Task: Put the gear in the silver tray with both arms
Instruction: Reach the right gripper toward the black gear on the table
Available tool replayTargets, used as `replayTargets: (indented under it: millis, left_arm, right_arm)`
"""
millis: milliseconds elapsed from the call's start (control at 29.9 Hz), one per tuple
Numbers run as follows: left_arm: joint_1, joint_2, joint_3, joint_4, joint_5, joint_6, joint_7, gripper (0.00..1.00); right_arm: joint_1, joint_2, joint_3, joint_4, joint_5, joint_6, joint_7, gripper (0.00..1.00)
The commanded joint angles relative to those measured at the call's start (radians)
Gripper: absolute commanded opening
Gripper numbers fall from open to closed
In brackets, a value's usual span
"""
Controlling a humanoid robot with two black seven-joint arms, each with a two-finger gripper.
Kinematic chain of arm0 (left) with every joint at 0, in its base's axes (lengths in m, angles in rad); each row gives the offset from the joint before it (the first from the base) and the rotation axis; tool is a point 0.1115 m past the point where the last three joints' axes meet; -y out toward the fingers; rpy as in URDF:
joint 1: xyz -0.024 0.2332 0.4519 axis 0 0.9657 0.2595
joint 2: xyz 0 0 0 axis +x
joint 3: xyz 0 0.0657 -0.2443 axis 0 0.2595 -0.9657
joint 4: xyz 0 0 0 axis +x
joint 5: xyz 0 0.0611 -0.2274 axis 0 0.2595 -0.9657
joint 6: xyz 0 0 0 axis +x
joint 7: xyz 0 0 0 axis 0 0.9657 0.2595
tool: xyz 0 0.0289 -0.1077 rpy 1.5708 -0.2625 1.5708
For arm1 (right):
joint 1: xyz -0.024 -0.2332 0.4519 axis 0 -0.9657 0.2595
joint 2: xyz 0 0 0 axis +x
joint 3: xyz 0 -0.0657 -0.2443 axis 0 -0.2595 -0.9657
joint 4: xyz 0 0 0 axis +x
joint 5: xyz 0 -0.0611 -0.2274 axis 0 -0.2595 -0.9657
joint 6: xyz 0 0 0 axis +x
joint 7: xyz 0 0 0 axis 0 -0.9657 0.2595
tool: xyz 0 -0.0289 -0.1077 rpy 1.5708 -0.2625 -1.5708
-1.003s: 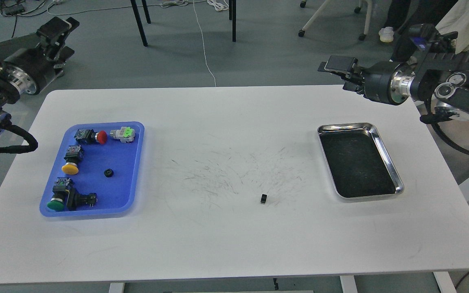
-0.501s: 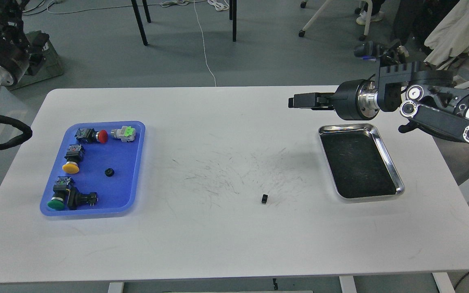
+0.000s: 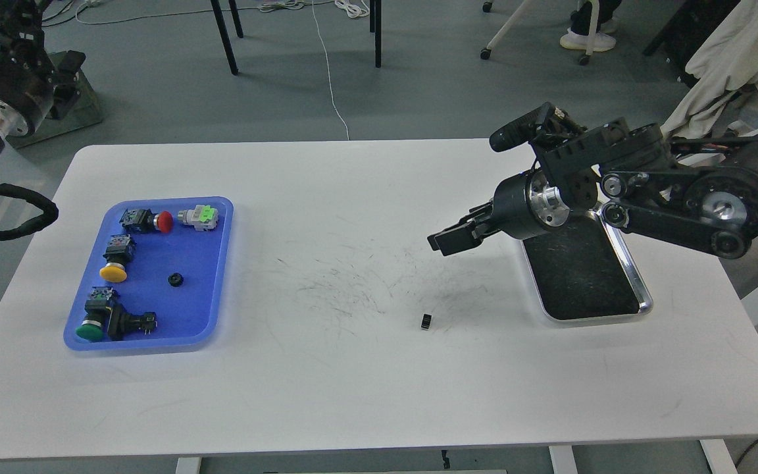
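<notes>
A small black gear lies on the white table, right of the middle. The silver tray stands at the right, its far-left corner hidden by my right arm. My right gripper hangs above the table left of the tray, pointing down-left, up and slightly right of the gear and apart from it. Its fingers read as one dark wedge. My left gripper is at the top left, off the table, dark and partly cut off by the view's edge. A second small black round part lies in the blue tray.
The blue plastic tray at the left holds several push-button switches with red, yellow and green caps. Chair and table legs stand on the floor beyond the far edge.
My right arm has swung from the far right edge over the silver tray and down-left toward the table's middle. My left gripper has lifted up and left. The gear has not moved.
</notes>
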Motion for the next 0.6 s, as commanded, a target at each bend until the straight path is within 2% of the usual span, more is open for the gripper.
replayTargets:
  millis: [0,134,234,334,568]
  left_arm:
    - [0.002,0.002,0.000,0.001,0.000,0.001,0.000,0.97]
    - [0.002,0.005,0.000,0.001,0.000,0.001,0.000,0.97]
    - [0.003,0.007,0.000,0.001,0.000,-0.001,0.000,0.97]
    - [0.003,0.008,-0.001,0.000,0.000,-0.001,0.000,0.97]
    - [0.005,0.017,-0.003,0.000,0.000,-0.004,0.000,0.97]
  right_arm:
    - [0.010,0.024,-0.053,0.002,-0.096,0.001,0.077,0.95]
    - [0.007,0.070,-0.108,-0.007,-0.138,0.001,0.134,0.91]
    - [0.010,0.096,-0.130,-0.008,-0.155,0.001,0.149,0.91]
    - [0.010,0.105,-0.147,-0.016,-0.176,0.001,0.177,0.85]
    - [-0.010,0.176,-0.167,-0.126,-0.184,-0.001,0.182,0.85]
